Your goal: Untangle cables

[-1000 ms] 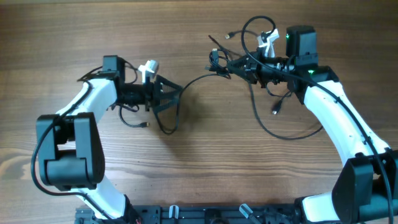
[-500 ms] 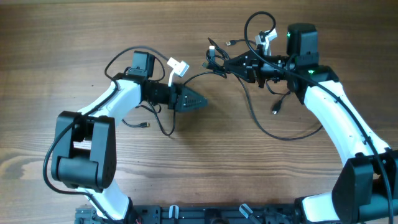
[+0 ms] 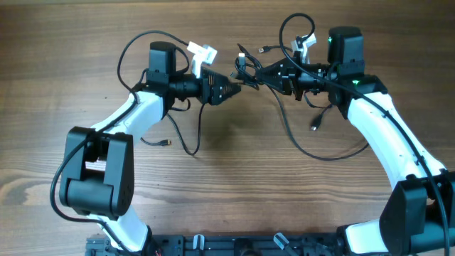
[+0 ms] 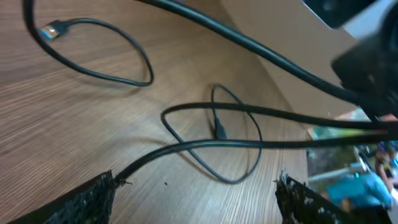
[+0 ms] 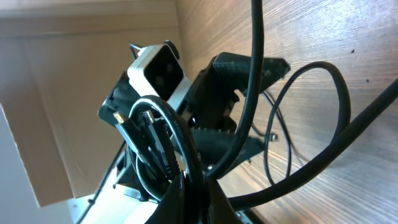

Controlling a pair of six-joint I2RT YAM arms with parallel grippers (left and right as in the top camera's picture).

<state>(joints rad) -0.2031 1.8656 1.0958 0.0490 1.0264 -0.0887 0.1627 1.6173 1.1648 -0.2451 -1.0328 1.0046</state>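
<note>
The cables (image 3: 245,71) are thin black cords knotted in a bundle held above the table. My right gripper (image 3: 266,73) is shut on that bundle; in the right wrist view the cords (image 5: 155,134) are pinched between its closed fingers (image 5: 193,193). Loose loops trail off to a curl (image 3: 293,25) at the back and a long sweep (image 3: 323,155) toward the front. My left gripper (image 3: 231,87) points right, just short of the bundle. Its jaws (image 4: 196,205) stand wide open with nothing between them; one cord (image 4: 186,146) passes by the left fingertip (image 4: 93,199).
A separate strand (image 3: 190,146) with a small plug (image 3: 166,144) lies on the wood under the left arm. Another plug (image 3: 313,126) lies on the table near the right arm. A USB end (image 4: 51,31) lies on the table in the left wrist view.
My left arm has swung from the table's left-middle up and to the right, up to the bundle, with its jaws spreading wider. The right arm and its held bundle have stayed put.
</note>
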